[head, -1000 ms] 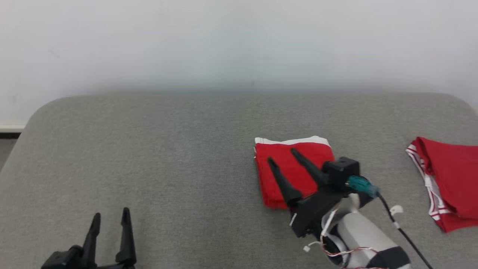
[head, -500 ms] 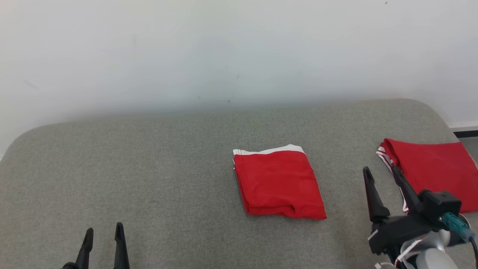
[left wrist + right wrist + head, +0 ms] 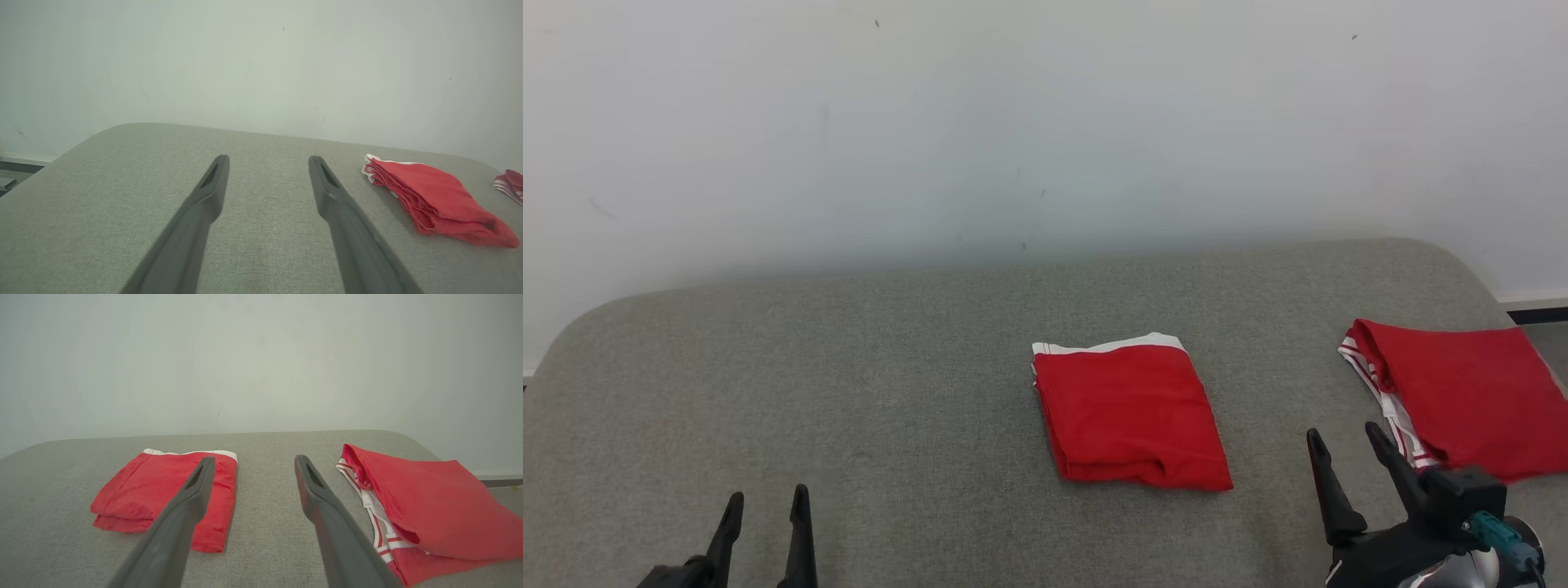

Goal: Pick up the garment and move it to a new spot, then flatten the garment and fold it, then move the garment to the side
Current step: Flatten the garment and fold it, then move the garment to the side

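A red garment (image 3: pixel 1131 416) with a white waistband lies folded into a neat rectangle at the middle of the grey padded surface (image 3: pixel 849 367). It also shows in the left wrist view, garment (image 3: pixel 433 200), and in the right wrist view, garment (image 3: pixel 135 490). My right gripper (image 3: pixel 1343 433) is open at the lower right, off the cloth, between the folded garment and a second red one. Its own view has the right gripper (image 3: pixel 254 459) over bare fabric. My left gripper (image 3: pixel 768 498) stands open at the lower left, far from the garment; in its own view the left gripper (image 3: pixel 268 159) holds nothing.
A second red garment (image 3: pixel 1462 392) with red-and-white striped trim lies loosely folded near the surface's right edge, also seen as the second garment (image 3: pixel 429 502). A pale wall (image 3: pixel 1045 122) rises behind. The surface's rounded corners drop off at left and right.
My right gripper has drawn back from above the folded garment to the lower right, still open. The head camera has shifted, so the whole picture has moved. The garment lies as it was.
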Motion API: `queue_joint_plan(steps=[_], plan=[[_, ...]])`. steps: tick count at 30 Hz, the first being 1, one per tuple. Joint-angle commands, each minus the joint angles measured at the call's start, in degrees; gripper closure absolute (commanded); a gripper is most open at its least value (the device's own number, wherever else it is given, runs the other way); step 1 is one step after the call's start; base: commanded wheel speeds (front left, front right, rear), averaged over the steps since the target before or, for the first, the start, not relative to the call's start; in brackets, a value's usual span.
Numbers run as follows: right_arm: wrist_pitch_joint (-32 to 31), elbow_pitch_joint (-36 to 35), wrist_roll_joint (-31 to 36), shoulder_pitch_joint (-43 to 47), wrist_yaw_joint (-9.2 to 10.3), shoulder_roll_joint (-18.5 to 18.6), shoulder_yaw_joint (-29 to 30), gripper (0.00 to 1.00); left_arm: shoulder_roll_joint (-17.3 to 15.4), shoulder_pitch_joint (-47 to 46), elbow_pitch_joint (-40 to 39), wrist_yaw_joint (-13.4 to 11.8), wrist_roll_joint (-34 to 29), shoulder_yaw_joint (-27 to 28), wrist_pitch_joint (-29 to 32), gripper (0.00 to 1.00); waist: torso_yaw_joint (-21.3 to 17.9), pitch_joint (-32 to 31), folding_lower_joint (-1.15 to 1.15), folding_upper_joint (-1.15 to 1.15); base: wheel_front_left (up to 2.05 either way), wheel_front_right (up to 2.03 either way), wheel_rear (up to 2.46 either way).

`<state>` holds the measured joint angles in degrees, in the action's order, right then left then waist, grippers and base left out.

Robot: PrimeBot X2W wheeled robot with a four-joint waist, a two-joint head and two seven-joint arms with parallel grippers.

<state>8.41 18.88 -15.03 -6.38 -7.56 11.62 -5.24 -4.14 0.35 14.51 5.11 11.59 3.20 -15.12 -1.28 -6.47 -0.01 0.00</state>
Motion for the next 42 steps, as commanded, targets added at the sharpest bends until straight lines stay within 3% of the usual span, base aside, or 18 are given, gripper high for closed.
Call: queue_joint_plan(steps=[1, 30, 42], plan=[[0.2, 0.6, 0.0, 0.7, 0.15, 0.0, -0.3, 0.00, -0.2, -0.9, 1.0, 0.3, -0.7, 0.0, 0.0, 0.00, -0.2, -0.3, 0.01, 0.00, 0.00, 0.00, 0.00], [0.5, 3.6, -0.2, 0.2, 0.15, -0.8, -1.8, 0.00, 0.8, -2.1, 4.6, 1.2, -1.5, 0.4, 0.0, 0.00, -0.7, -0.1, 0.01, 0.00, 0.00, 0.00, 0.00], [-3.4, 3.9, -1.1, -3.6, 0.15, -0.7, -1.0, 0.00, 1.1, -3.1, 3.6, 1.5, -1.8, -0.6, 0.0, 0.00, 1.6, 2.2, 0.01, 0.00, 0.00, 0.00, 0.00]])
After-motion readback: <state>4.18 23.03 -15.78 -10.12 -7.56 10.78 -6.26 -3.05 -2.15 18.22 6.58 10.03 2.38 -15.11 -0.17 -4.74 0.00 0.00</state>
